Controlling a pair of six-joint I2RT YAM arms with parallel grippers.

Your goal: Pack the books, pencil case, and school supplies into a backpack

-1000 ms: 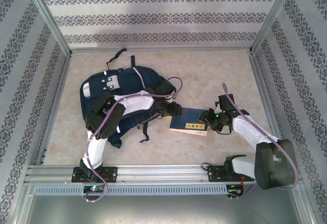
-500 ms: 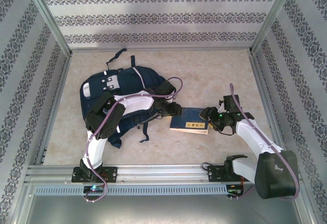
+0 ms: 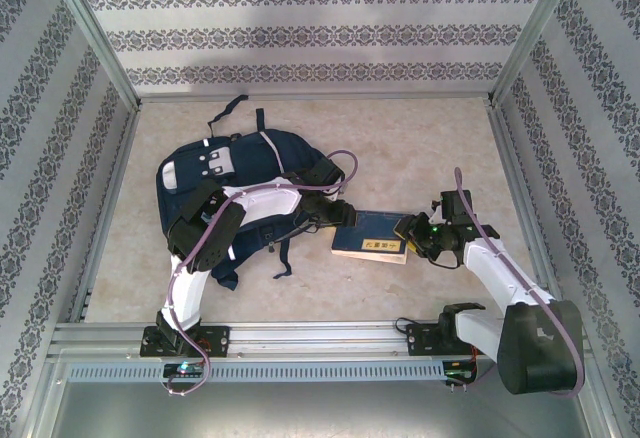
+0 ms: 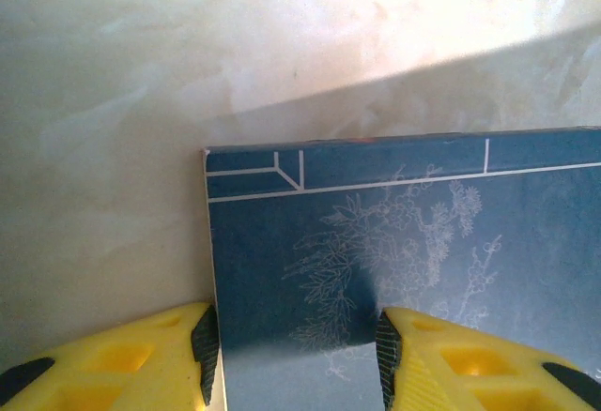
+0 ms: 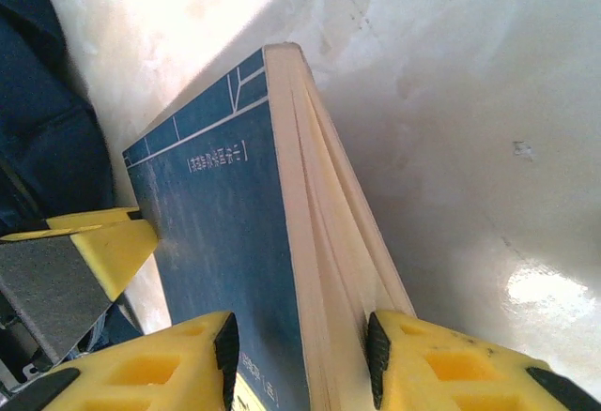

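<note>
Beige marbled table [image 3: 420,148], patterned walls.

Item: books [image 3: 372,237], stacked flat just right of the backpack [image 3: 250,158], not yet inside it.
- Top cover: matte navy, thin white rules, faint floral print. Cream page edges, square corners.
- Backpack: soft navy fabric, slumped.

Change: right gripper [image 3: 412,232] has shifted slightly at the stack's right end. The stack is unmoved, so packing has not advanced.
- Right jaws: astride cover and page edge; grip cannot be told.
- Left gripper [image 3: 343,214]: jaws apart over the far-left corner.

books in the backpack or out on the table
Out: the books lie on the table beside the backpack, not inside it.
</note>
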